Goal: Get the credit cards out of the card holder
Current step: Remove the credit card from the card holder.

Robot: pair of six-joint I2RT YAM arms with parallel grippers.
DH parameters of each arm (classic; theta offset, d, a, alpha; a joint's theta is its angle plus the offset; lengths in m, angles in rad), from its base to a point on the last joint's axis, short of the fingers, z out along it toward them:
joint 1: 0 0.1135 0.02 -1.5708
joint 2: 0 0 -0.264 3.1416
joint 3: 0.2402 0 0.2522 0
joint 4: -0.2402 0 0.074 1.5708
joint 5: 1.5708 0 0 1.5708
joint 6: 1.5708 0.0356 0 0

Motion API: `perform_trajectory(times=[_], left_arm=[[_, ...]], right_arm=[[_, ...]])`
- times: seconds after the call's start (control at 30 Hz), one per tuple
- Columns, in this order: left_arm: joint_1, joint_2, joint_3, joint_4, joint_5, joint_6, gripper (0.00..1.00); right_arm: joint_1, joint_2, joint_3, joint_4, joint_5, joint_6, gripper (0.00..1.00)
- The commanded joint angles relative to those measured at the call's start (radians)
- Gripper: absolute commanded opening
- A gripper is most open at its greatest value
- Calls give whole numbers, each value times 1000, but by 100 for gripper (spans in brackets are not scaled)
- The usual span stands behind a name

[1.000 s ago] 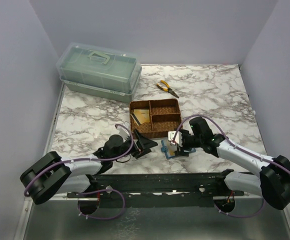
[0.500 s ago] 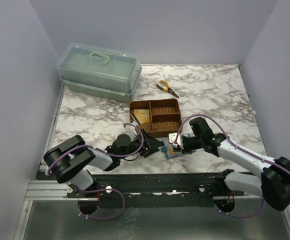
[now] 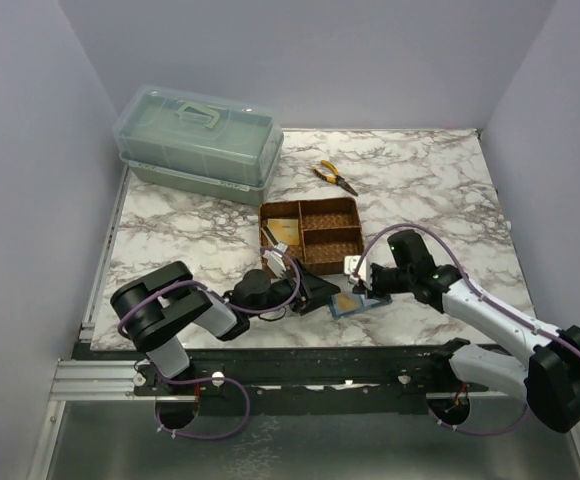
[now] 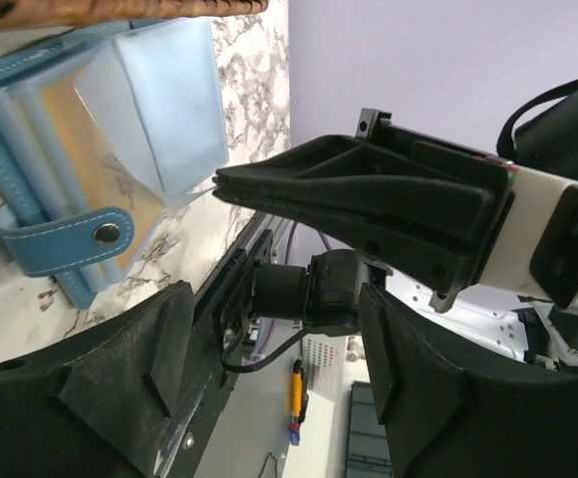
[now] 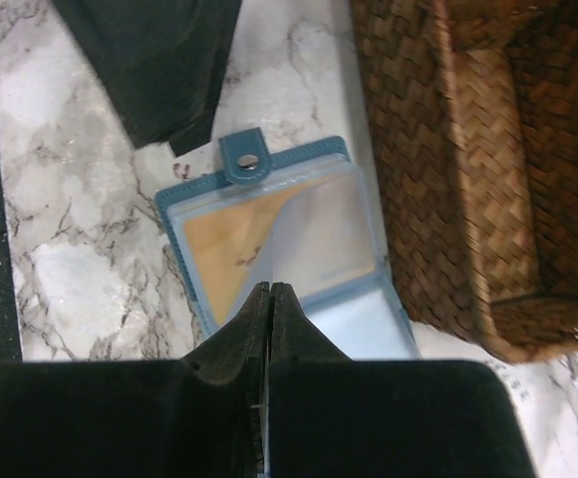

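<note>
Two robot arms meet low over the near middle of the table. The right gripper (image 5: 269, 294) is pinched fully together on an edge of a pale sleeve (image 5: 329, 234), holding that translucent leaf up off the open card holder (image 5: 241, 164). Whether a card sits inside the leaf cannot be told. The teal holder lies flat directly ahead of and below this gripper's fingertips. Its long axis runs away from them, slightly skewed, and ends in the snap tab (image 4: 98, 235) at the far end. A gold card (image 5: 219, 244) shows under the raised leaf, just left of the fingertips. The left gripper (image 3: 322, 291) faces in from just beyond the tab, spread wide and holding nothing, so the right arm is the nearer. Any pull probably has to follow that long axis. Past both grippers, a marble table (image 3: 420, 190) stands between plain lilac walls (image 3: 320, 60). Well beyond sits a lidded plastic storage box (image 3: 198, 135). A woven tray (image 5: 419, 199) lies just beside the holder, with pliers (image 3: 334, 177) farther off.
</note>
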Motion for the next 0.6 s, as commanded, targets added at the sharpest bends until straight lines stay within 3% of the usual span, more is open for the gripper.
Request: perform_trajectory(times=[0.0,0.27,0.57], left_arm=[[-21,55,35,69,29,13,73],[-37,118,70,73,33,27,74],[-39,153,89,90,34,24,75]], right_arm=[[-10,-56,33,-54,108,35,0],[-9,-135,11,-152,264,35,0],[-9,-114,1,-195,420,66,1]])
